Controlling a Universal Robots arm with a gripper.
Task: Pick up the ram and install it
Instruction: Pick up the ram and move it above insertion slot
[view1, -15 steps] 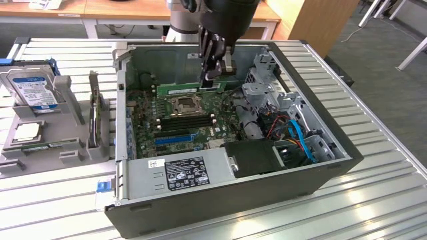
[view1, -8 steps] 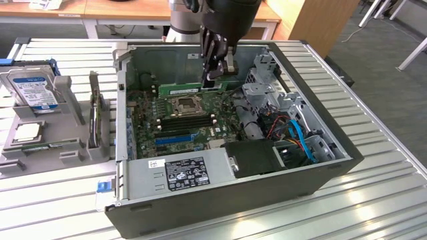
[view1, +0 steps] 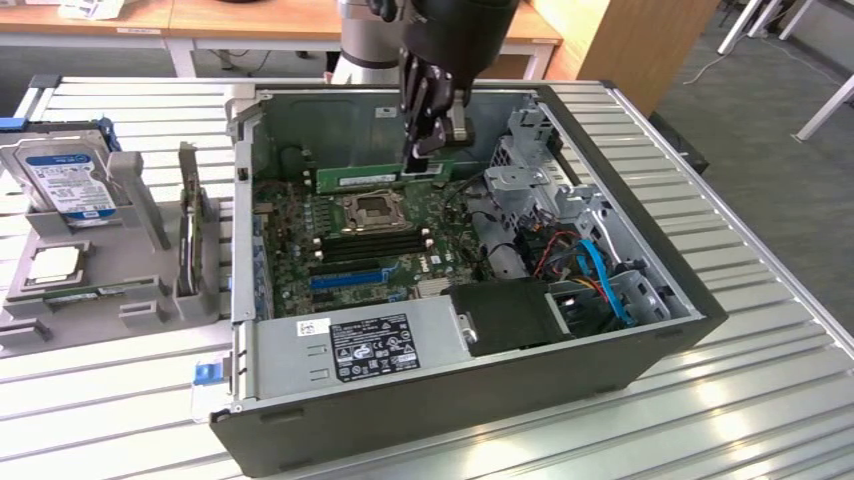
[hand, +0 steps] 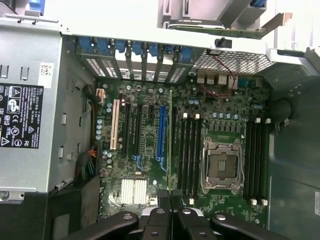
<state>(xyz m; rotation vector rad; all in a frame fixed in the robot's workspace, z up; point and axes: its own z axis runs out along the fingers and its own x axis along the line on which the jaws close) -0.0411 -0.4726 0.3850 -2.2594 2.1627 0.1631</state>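
Claw (view1: 422, 158) clamped on ram (view1: 360, 179), 12 o'clock of socket (view1: 370, 210). Likely light, stiff, fragile: hold edges, not chips.

ram (view1: 367, 178): green | claw (view1: 420, 160): black | case (view1: 467, 400): dark grey | cables (view1: 609, 285): blue

Open computer case (view1: 467, 400), blue-labelled hard drive (view1: 60, 180) alongside

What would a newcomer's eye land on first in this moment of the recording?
The open computer case sits on the metal table, its green motherboard laid bare. Above the board, the gripper is shut on the ram, a long green stick. At the exterior view's left, a blue-labelled hard drive stands in a grey holder.
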